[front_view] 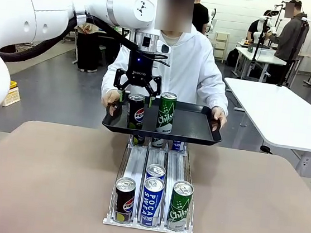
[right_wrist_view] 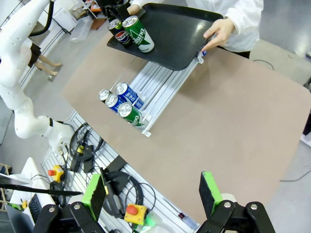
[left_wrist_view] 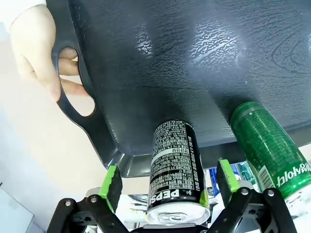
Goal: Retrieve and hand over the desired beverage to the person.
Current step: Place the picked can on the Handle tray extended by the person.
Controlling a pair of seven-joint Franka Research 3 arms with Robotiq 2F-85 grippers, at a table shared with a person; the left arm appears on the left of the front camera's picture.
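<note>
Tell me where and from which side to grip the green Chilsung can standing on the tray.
Grip the green Chilsung can around its upper body, coming down from above with the fingers closing across its round sides. It stands upright on the tray, but the Pepsi can is close beside it, so put the pads front and back.

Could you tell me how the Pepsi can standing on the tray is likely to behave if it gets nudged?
The Pepsi can is tall and narrow, so it would probably tip, then roll. The tray is hand-held, so any tilt likely adds risk. The green can stands close beside it and might get knocked over too.
</note>
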